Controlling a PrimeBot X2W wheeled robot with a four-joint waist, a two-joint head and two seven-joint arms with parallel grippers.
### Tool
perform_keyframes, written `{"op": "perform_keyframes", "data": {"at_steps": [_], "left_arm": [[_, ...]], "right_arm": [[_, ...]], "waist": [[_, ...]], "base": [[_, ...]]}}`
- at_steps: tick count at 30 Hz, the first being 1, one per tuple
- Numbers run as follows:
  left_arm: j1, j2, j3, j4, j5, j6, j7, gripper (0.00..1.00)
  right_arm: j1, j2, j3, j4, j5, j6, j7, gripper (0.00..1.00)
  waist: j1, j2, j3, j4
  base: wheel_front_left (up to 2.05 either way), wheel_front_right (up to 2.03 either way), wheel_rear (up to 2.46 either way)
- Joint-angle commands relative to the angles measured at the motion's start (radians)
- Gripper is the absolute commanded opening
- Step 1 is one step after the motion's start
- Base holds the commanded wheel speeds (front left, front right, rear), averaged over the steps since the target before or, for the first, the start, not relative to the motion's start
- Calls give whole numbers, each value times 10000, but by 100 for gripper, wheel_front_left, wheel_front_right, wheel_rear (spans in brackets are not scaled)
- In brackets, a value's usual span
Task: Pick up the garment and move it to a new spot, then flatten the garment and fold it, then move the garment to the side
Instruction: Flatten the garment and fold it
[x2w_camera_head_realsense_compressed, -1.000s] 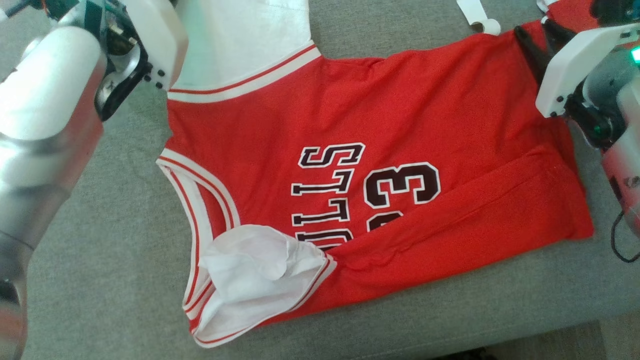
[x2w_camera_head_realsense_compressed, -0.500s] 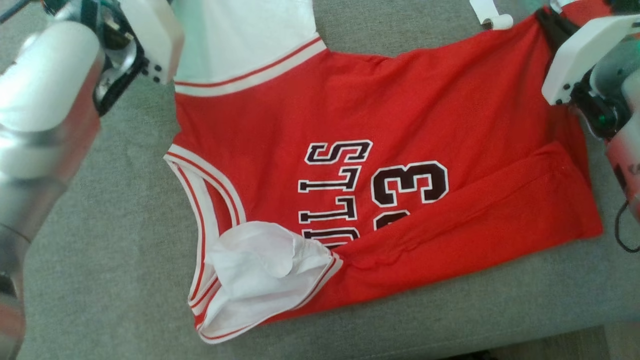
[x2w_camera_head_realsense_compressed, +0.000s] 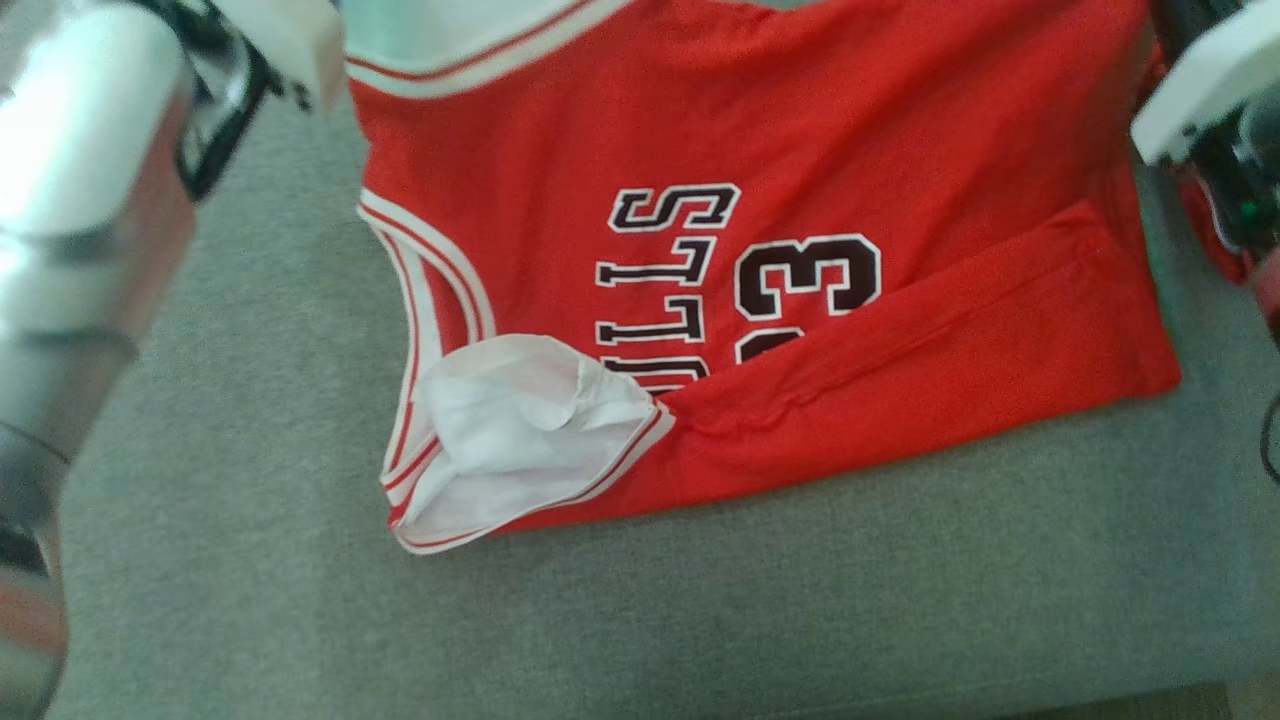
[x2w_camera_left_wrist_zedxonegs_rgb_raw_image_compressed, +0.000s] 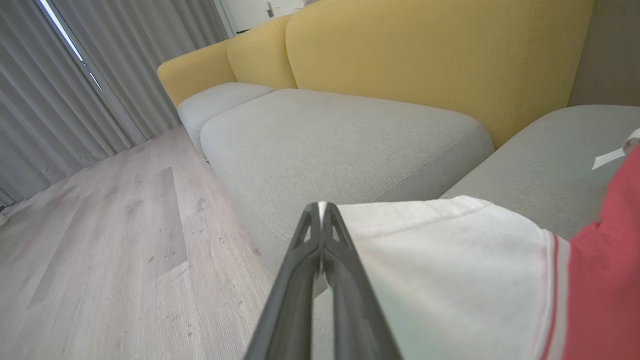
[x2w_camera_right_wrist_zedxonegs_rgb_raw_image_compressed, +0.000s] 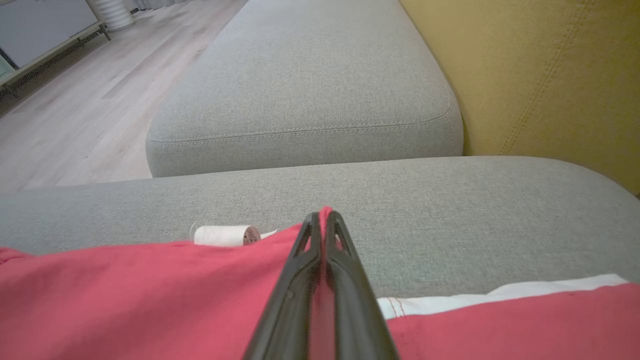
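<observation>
A red jersey (x2w_camera_head_realsense_compressed: 700, 130) with white trim and black lettering lies spread on the grey sofa cushion (x2w_camera_head_realsense_compressed: 700, 620). Its near edge is folded over, and a white sleeve lining is bunched at the front left. In the left wrist view my left gripper (x2w_camera_left_wrist_zedxonegs_rgb_raw_image_compressed: 320, 207) is shut on the edge of the jersey's white sleeve (x2w_camera_left_wrist_zedxonegs_rgb_raw_image_compressed: 450, 260). The right wrist view has my right gripper (x2w_camera_right_wrist_zedxonegs_rgb_raw_image_compressed: 324, 216) shut on a corner of the red fabric (x2w_camera_right_wrist_zedxonegs_rgb_raw_image_compressed: 150, 290). My left forearm (x2w_camera_head_realsense_compressed: 100, 150) and right wrist (x2w_camera_head_realsense_compressed: 1210, 80) flank the jersey's far side.
A small white roll (x2w_camera_right_wrist_zedxonegs_rgb_raw_image_compressed: 225, 235) lies on the cushion just beyond the red fabric. The yellow backrest (x2w_camera_left_wrist_zedxonegs_rgb_raw_image_compressed: 425, 60) stands behind the seat. A wood floor (x2w_camera_left_wrist_zedxonegs_rgb_raw_image_compressed: 100, 240) and grey curtains (x2w_camera_left_wrist_zedxonegs_rgb_raw_image_compressed: 75, 75) lie past the sofa's end.
The jersey has moved away across the cushion: jersey and both arms now sit higher in the head picture. The left gripper keeps its hold on the jersey's far edge, and the right has now closed on it too.
</observation>
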Motion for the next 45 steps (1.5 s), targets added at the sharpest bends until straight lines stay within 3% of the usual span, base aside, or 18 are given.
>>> {"op": "perform_keyframes", "data": {"at_steps": [1, 6, 13, 26, 32, 33, 34, 35, 36, 37, 38, 45], "left_arm": [[-111, 341, 362, -230, -100, -13, -163, 0], [1031, 561, 253, -803, -295, 42, -567, 0], [2889, 1288, 141, -2507, -492, 646, -954, 0], [6415, 2834, 74, -6673, -1163, 2801, -708, 0], [7835, 2725, -108, -7443, -1681, 3420, -891, 0], [7976, 2613, -127, -7347, -1750, 3452, -970, 4], [8114, 2470, -124, -7208, -1841, 3472, -1071, 23], [8241, 2313, -127, -7037, -1919, 3480, -1166, 44], [8354, 2147, -127, -6845, -1986, 3485, -1254, 91], [8354, 2147, -127, -6845, -1986, 3485, -1254, 91], [8452, 1980, -109, -6640, -2020, 3514, -1353, 100], [9364, 786, 720, -5974, -1681, 4052, -1793, 100]], "right_arm": [[408, -271, 65, -317, 155, -7, -160, 0], [1346, -806, 216, -795, 552, -7, -542, 0], [2734, -1288, 142, -1281, 860, -7, -982, 0], [5106, -1625, -647, -2151, 845, -7, -1380, 0], [6069, -1383, -1226, -2332, 630, -7, -1289, 0], [6162, -1310, -1302, -2320, 589, -7, -1280, 0], [6247, -1232, -1366, -2291, 544, -7, -1256, 0], [6322, -1164, -1425, -2249, 470, -7, -1256, 33], [6386, -1107, -1510, -2178, 382, -7, -1290, 91], [6386, -1107, -1510, -2178, 382, -7, -1290, 91], [6456, -1034, -1634, -2106, 321, -7, -1367, 100], [7586, -537, -2672, -2120, 328, -7, -2013, 100]], "waist": [[0, -1, -207, 179], [0, -1, -672, 454], [0, -1, -1342, 811], [0, -1, -2096, 1075], [0, -1, -2060, 1107], [0, -1, -2041, 1104], [0, -1, -2031, 1099], [0, -1, -2033, 1094], [0, -1, -2045, 1093], [0, -1, -2045, 1093], [0, -1, -2081, 1091], [0, -1, -2686, 1081]], "base": [[0, 0, 0], [0, 0, 0], [0, 0, 0], [0, 0, 0], [0, 0, 0], [0, 0, 0], [0, 0, 0], [0, 0, 0], [0, 0, 0], [0, 0, 0], [0, 0, 0], [0, 0, 0]]}}
